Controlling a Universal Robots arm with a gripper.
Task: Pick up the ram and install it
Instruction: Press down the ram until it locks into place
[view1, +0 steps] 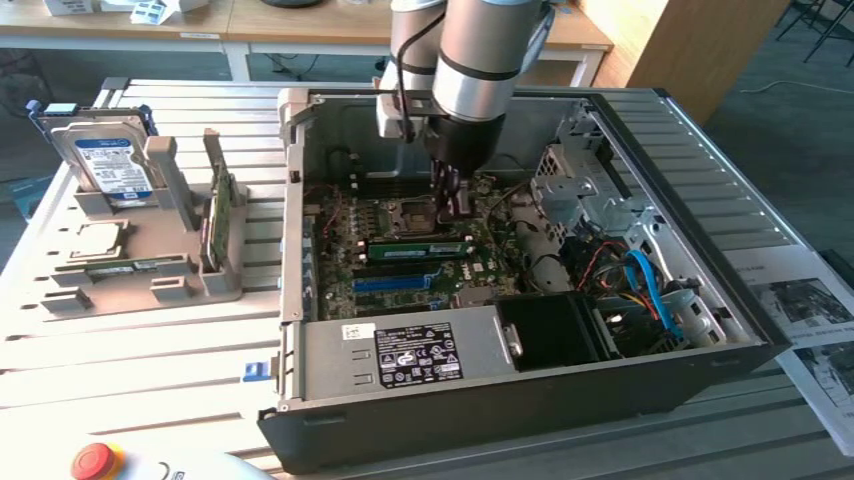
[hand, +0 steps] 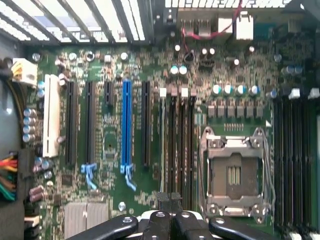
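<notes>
One ram (view1: 420, 247) seated in the motherboard (view1: 400, 250).
Jaws of the gripper (view1: 454, 205) were closed, empty, just above the ram; a second stick (view1: 222, 205) stood in the holder (view1: 147, 270) beside the case (view1: 534, 400).

A slatted pale metal table (view1: 160, 350) fills most of the frame. Along the top edge stands a light wooden desk (view1: 267, 30), with a wooden panel (view1: 667, 45) at upper right. Dark grey-blue floor (view1: 801, 120) shows at the right.
</notes>
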